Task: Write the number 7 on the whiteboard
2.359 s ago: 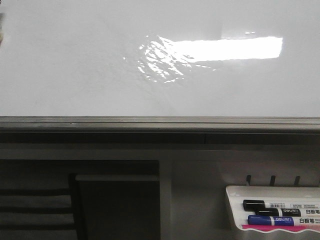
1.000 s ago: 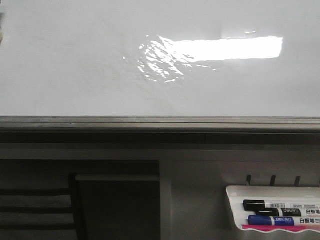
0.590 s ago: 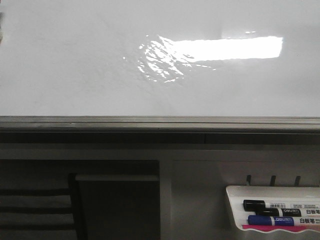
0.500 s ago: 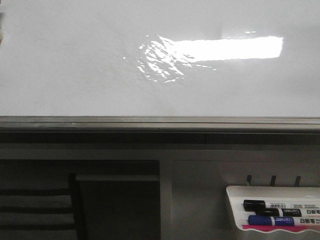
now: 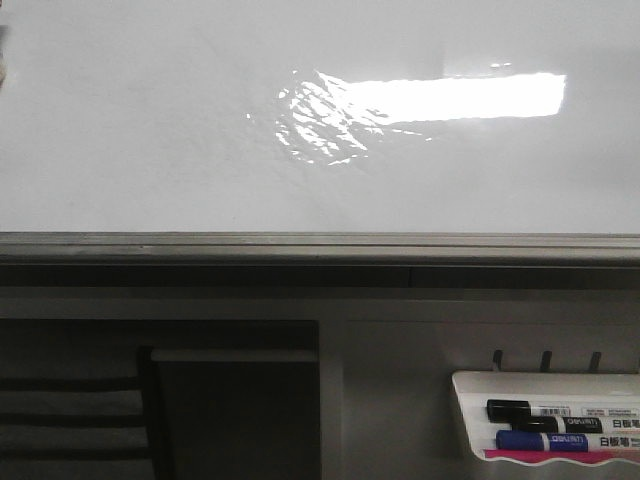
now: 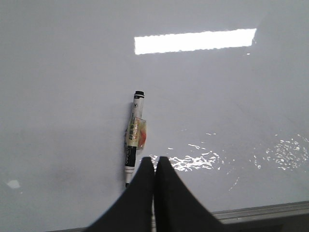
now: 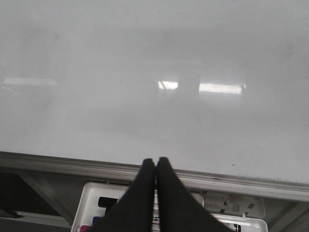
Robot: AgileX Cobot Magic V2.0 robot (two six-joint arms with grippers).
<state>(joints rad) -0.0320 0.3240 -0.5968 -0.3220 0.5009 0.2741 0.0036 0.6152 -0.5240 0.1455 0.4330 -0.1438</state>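
The whiteboard fills the upper front view, glossy white with a bright rectangular glare and a grey edge rail. No number 7 shows on it. In the left wrist view the board carries a black marker with a yellow-orange label, lying just beyond my left gripper, which is shut and empty. In the right wrist view my right gripper is shut and empty, over the board's rail and above the marker tray. Neither gripper shows in the front view.
A small white marker tray hangs below the board at the front right, holding a black marker and a blue marker. Dark shelving sits below the rail at the left.
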